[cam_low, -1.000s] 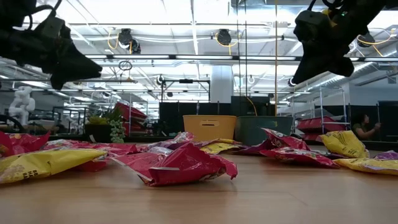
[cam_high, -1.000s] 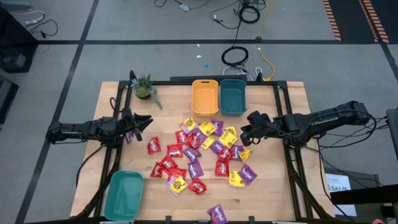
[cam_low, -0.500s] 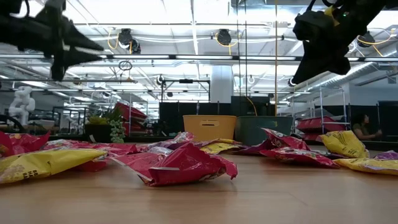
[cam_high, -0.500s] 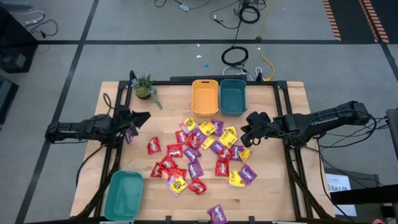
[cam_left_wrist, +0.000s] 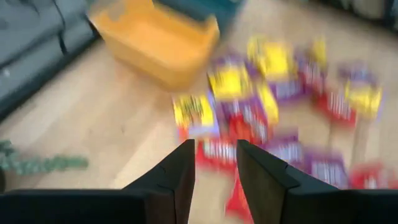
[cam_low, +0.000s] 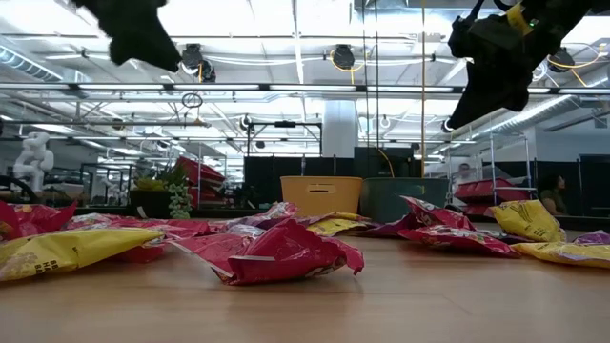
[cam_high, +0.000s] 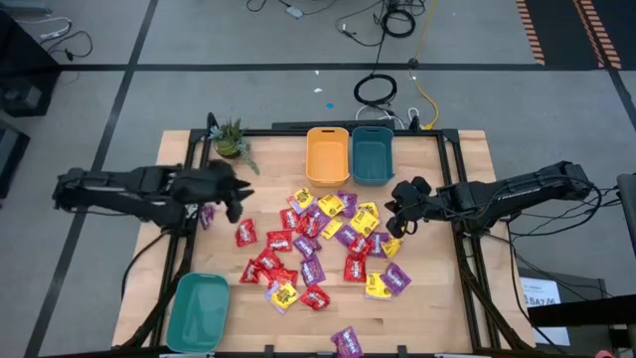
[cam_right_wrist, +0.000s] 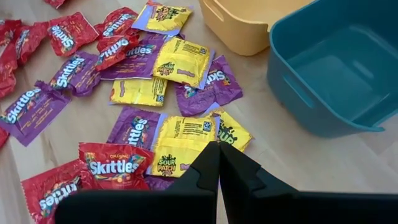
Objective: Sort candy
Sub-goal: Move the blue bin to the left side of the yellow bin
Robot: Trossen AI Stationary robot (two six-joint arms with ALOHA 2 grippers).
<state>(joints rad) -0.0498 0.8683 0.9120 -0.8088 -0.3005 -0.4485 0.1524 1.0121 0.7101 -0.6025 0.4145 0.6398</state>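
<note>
The candy (cam_high: 318, 239) is a loose pile of red, purple and yellow packets lying flat mid-table; it also shows in the right wrist view (cam_right_wrist: 180, 62), the left wrist view (cam_left_wrist: 242, 106) and the low view (cam_low: 276, 252). One purple packet (cam_high: 206, 216) lies apart on the table's left. My left gripper (cam_high: 238, 197) (cam_left_wrist: 215, 155) is open and hangs above the table just left of the pile, with nothing between its fingers. My right gripper (cam_high: 395, 219) (cam_right_wrist: 218, 146) is shut and hovers over the pile's right edge, above yellow packets.
An orange bin (cam_high: 328, 156) and a teal bin (cam_high: 373, 154) stand side by side at the far edge behind the pile. A second teal bin (cam_high: 199, 310) sits at the near left corner. A small plant (cam_high: 232, 141) stands far left.
My left gripper has risen well above the table and shifted a little toward the candy pile. The purple packet beside it has stayed on the table.
</note>
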